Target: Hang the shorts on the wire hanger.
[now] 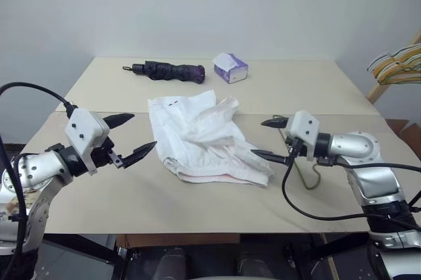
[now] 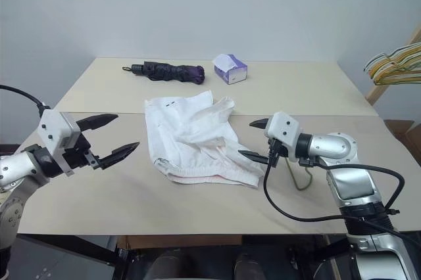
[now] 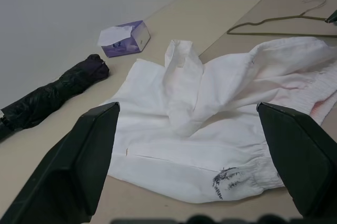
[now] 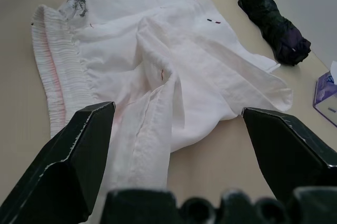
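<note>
The white shorts (image 1: 200, 137) lie crumpled in the middle of the beige table (image 1: 131, 201), with the gathered pinkish waistband toward the front edge. Just right of them the thin wire hanger (image 1: 304, 169) lies flat, partly hidden behind my right arm; its hook and frame (image 3: 274, 21) show past the cloth in the left wrist view. To the left of the shorts my left gripper (image 1: 129, 137) hovers open and empty. My right gripper (image 1: 270, 139) is open and empty too, at the shorts' right edge, fingers pointing at the cloth (image 4: 174, 77).
A folded dark umbrella (image 1: 168, 70) and a small purple-white tissue box (image 1: 230, 68) lie at the back of the table. A bunch of yellow and pale hangers (image 1: 396, 64) hangs off the table at the far right. A seam crosses the table under the back part of the shorts.
</note>
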Tool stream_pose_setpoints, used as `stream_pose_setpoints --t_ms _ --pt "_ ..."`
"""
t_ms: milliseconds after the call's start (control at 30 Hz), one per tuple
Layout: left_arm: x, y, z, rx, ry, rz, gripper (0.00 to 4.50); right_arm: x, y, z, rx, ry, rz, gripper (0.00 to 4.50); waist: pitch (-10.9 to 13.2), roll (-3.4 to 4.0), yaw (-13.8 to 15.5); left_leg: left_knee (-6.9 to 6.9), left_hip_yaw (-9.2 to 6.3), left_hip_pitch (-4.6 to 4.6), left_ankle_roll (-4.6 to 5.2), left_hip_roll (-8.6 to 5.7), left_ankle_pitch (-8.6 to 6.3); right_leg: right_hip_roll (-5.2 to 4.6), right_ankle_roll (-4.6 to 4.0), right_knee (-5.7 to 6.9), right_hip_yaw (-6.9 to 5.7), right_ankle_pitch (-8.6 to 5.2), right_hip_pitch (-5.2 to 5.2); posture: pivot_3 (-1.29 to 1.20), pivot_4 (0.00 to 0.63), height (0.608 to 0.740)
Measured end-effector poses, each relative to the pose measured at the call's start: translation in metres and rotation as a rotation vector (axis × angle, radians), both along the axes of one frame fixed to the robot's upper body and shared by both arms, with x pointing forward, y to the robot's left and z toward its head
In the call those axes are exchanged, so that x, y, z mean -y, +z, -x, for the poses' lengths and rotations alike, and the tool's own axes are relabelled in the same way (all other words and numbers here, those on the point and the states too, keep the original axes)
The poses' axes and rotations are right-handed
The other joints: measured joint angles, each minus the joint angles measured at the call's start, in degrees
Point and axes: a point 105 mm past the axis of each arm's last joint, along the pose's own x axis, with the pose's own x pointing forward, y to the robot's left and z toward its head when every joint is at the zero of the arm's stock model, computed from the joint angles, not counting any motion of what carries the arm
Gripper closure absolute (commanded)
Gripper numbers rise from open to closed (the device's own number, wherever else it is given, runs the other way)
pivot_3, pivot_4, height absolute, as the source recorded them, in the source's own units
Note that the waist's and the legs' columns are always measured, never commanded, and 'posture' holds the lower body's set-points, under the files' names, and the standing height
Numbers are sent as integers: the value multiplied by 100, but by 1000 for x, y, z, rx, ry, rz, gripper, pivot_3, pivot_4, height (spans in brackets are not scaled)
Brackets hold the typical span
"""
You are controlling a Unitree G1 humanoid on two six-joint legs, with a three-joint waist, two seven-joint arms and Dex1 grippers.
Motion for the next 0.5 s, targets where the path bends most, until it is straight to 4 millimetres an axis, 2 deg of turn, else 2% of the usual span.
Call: stream_pose_setpoints --t_ms 333,433,500 --pt "3 1 2 11 -18 7 0 -1 0 1 6 1 5 17 0 0 -1 0 0 0 0 0 0 0 0 0 -1 1 0 153 4 740" --pt "3 1 2 10 -27 5 0 -9 0 8 30 31 35 17 -1 0 0 0 0 -1 0 1 0 1 0 0 -2 0 -1 154 0 740" --pt "4 2 2 12 -32 5 0 -18 -8 15 27 63 73 17 -2 -2 -1 0 0 0 0 2 0 1 -1 0 -2 0 -1 151 0 740"
